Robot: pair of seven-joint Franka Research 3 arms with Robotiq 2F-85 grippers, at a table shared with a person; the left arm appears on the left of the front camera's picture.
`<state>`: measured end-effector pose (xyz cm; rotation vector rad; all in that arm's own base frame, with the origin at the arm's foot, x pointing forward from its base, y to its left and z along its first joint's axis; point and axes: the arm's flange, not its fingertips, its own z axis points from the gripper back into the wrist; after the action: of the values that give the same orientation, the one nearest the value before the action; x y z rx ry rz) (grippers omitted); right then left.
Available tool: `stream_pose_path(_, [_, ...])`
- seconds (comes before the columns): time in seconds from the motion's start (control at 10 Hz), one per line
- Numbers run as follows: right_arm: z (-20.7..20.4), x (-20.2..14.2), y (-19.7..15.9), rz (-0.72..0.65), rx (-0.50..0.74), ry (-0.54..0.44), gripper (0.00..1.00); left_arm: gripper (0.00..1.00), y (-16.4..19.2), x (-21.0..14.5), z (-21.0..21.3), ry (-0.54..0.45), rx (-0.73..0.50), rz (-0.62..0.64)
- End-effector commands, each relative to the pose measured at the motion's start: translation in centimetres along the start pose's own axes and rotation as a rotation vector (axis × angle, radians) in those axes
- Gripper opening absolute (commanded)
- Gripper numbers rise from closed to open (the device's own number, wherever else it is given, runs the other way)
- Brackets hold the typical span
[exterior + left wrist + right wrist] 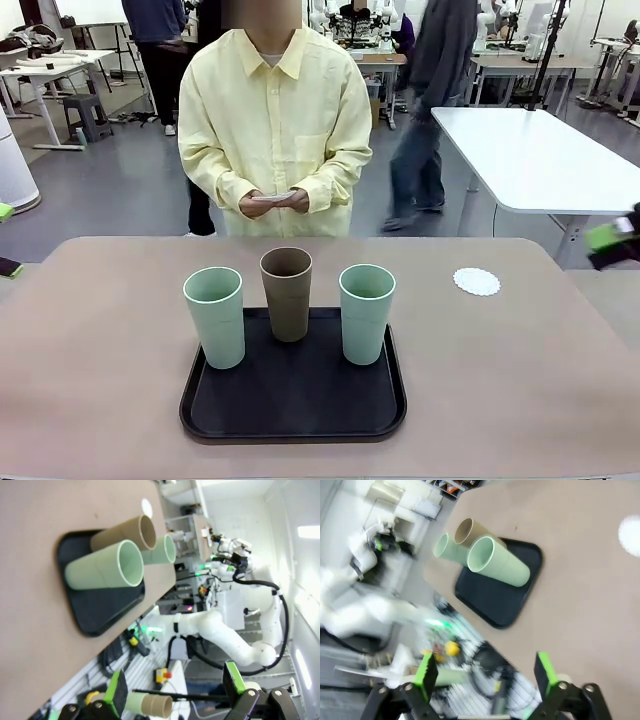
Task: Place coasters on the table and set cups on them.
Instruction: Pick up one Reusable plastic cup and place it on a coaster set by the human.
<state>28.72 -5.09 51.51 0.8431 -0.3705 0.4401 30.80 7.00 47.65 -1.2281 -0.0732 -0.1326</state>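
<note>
Cups (286, 290) on tray (290, 405), coaster (476, 281) on table (100, 350); left tool (175, 682) and right tool (485, 667) apart.

You'll find one white, scallop-edged coaster (476, 281) lying flat on the beige-pink table (100, 350), to the right of the black tray (295, 425) and apart from it. All three cups stand upright and empty on that tray, none touching: a mint-green cup (214, 315) at the left, a brown-taupe cup (287, 293) set slightly farther back in the middle, and a second mint-green cup (366, 312) at the right. Something thin and white sits in the person's hands (256, 206); you can't tell whether it is more coasters.
</note>
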Motion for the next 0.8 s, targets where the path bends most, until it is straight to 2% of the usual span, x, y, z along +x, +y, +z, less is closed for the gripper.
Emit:
stream_pose_path(0.0, [-3.6, 3.7, -1.0, 0.346, -0.156, 0.112, 1.0, 1.0, 0.0, 0.0, 0.0, -0.002, -0.006, -0.009])
stream_pose_path(0.1, [-6.2, 5.3, -0.6, 0.391, -0.186, 0.183, 1.0, 1.0, 0.0, 0.0, 0.0, -0.002, -0.006, -0.009])
stream_pose_path(0.4, [-11.7, 7.1, -0.8, 0.514, -0.435, 0.188, 1.0, 1.0, 0.0, 0.0, 0.0, -0.002, -0.006, -0.009])
stream_pose_path(0.6, [-15.0, 7.3, -0.4, 0.593, -0.395, 0.176, 1.0, 1.0, 0.0, 0.0, 0.0, -0.002, -0.006, -0.009])
stream_pose_path(0.7, [-16.5, 7.4, -0.7, 0.613, -0.385, 0.205, 1.0, 1.0, 0.0, 0.0, 0.0, -0.002, -0.006, -0.009])
